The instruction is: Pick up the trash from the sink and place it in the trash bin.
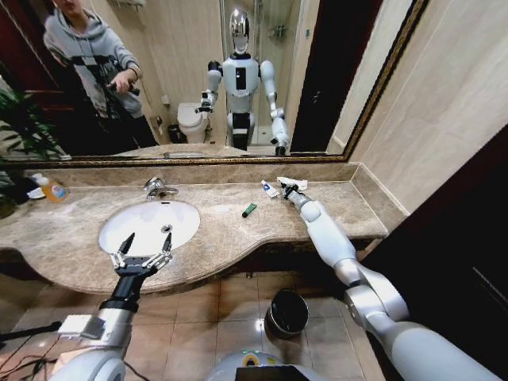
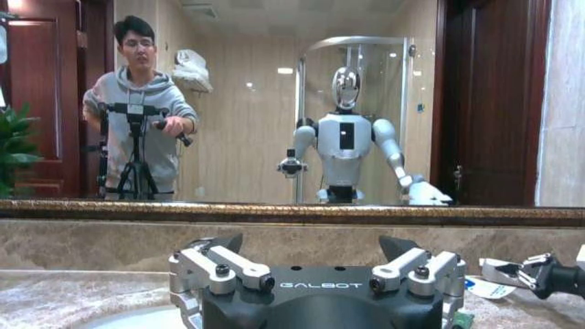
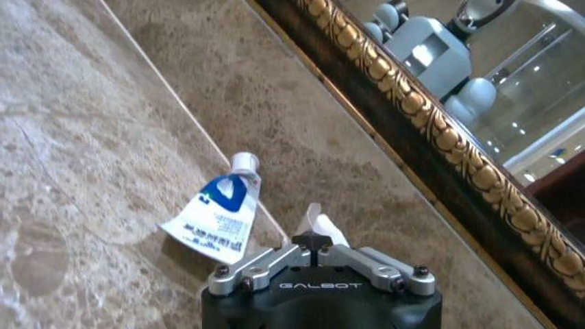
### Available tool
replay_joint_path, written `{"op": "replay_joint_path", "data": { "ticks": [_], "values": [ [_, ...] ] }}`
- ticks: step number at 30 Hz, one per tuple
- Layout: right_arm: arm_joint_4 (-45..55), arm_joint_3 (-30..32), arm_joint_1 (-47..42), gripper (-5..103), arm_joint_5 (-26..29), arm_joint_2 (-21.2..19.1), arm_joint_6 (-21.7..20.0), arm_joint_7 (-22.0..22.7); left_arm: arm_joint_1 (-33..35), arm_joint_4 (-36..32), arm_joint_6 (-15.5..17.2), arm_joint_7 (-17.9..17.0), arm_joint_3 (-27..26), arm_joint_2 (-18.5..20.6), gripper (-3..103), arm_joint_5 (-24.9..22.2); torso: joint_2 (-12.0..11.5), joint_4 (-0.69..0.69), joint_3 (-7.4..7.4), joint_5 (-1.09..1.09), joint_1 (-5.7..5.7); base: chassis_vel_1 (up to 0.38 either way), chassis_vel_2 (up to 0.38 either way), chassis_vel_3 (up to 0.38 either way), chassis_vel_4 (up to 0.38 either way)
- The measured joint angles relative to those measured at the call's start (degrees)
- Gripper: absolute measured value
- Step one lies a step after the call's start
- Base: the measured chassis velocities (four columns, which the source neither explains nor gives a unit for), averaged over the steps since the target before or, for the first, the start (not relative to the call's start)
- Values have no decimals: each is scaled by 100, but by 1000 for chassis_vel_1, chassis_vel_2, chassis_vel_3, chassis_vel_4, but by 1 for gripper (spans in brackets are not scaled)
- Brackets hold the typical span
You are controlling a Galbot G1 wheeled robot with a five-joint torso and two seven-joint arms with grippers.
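Observation:
My right gripper point(image 1: 286, 190) point(image 3: 316, 241) reaches to the back right of the marble counter, its fingers shut together on the edge of a flat white packet point(image 3: 316, 221) point(image 1: 294, 182) that lies on the stone. Beside it rests a white tube with a blue mark point(image 3: 218, 218) point(image 1: 270, 189). A short dark green stick point(image 1: 249, 209) lies nearer the middle of the counter. My left gripper point(image 1: 148, 238) point(image 2: 311, 243) hovers open over the front rim of the white oval sink point(image 1: 135, 218), holding nothing. The dark round trash bin point(image 1: 287, 312) stands on the tiled floor below the counter.
A chrome faucet point(image 1: 157, 188) stands behind the basin. An orange-liquid bottle point(image 1: 52, 189) sits at the far left by a plant point(image 1: 20, 127). The gold-framed mirror point(image 1: 238, 160) runs along the back wall, and a side wall closes the counter's right end.

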Motion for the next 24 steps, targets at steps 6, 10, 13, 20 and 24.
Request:
{"op": "replay_joint_path", "data": {
  "ticks": [6, 10, 13, 20, 24],
  "values": [
    [132, 12, -37, 0, 77, -38, -28, 1, 0, 0, 0, 0, 0, 0, 100, 0, 0, 0, 0, -1, 0, 0, 0, 0, 0],
    [349, 84, -174, 0, 168, -169, -103, 62, 0, 1, 0, 0, 0, 0, 100, 0, 0, -1, 0, -1, 0, 0, 0, 0, 0],
    [506, 57, -265, -2, 264, -242, -243, 102, 0, 0, 0, 0, 0, 0, 100, 0, 0, -2, 0, 1, 0, 0, 0, 0, 0],
    [612, 46, -332, 20, 365, -248, -401, 148, 0, 0, 0, 0, 0, 0, 100, 0, 0, 0, 0, 0, 0, 0, 0, 0, 0],
    [595, 7, -334, 37, 427, -218, -431, 125, 0, 0, 0, 0, 0, 0, 100, 0, 0, 0, 0, 0, 0, 0, 0, 0, 0]
  ]
}}
